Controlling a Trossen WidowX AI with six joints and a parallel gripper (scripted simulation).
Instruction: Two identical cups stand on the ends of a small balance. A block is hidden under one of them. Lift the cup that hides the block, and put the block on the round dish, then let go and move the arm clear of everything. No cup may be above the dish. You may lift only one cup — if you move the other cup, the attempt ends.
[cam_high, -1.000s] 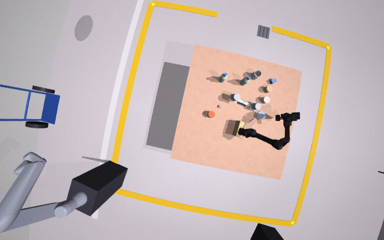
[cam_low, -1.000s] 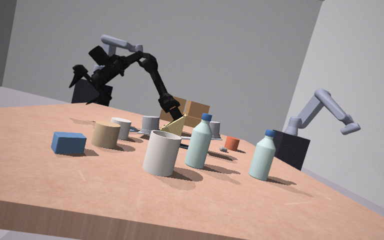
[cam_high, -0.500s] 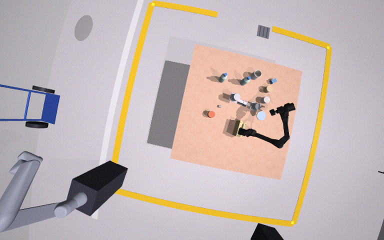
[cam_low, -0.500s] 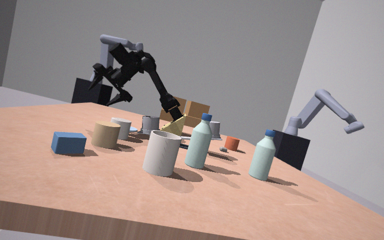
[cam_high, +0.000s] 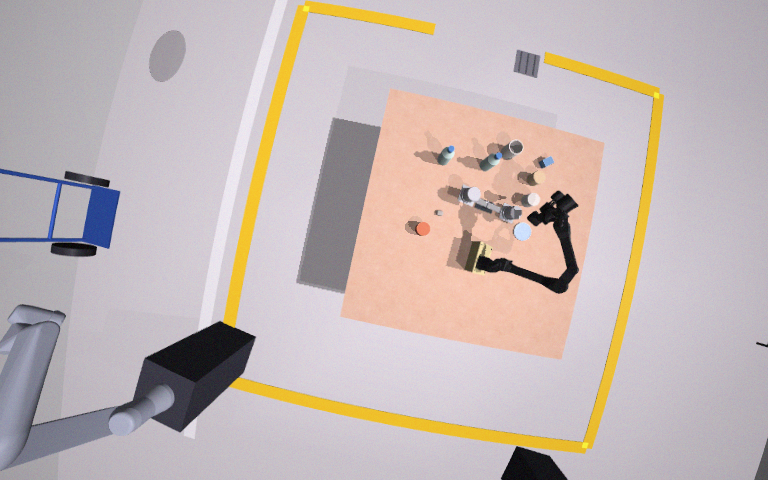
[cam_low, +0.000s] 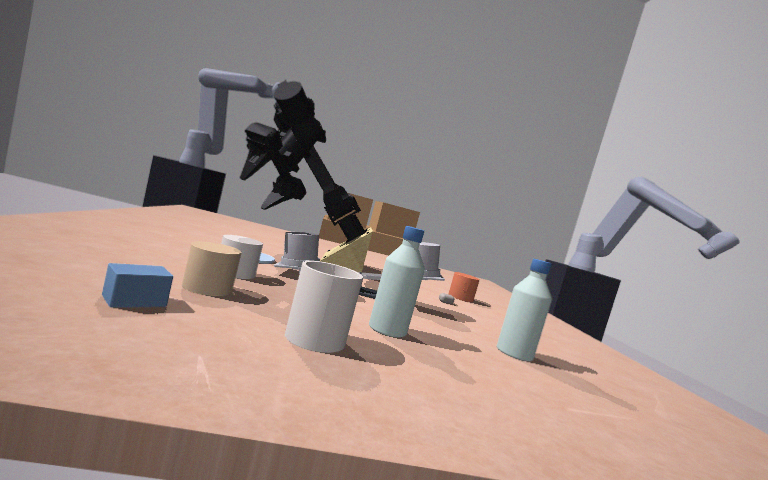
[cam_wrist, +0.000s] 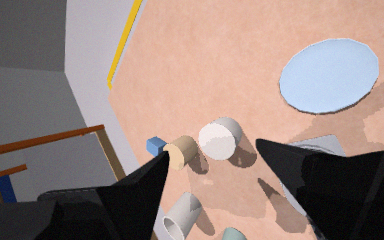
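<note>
Hovering above the table (cam_high: 430, 305): my gripper (cam_high: 539, 215), fingers spread wide, grasping nothing. Below it: round dish (cam_wrist: 327, 75), pale blue. Nearby: balance (cam_high: 488, 207) bearing two grey cups (cam_high: 469, 195) (cam_high: 510, 212). Block: hidden, cannot tell under which.

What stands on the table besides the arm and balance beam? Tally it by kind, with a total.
Bottles: 2
Balance cups: 2
Open cup: 1
Solid cylinders: 3
Blue block: 1
Round dish: 1
Grey pellet: 1
Total: 11
</note>
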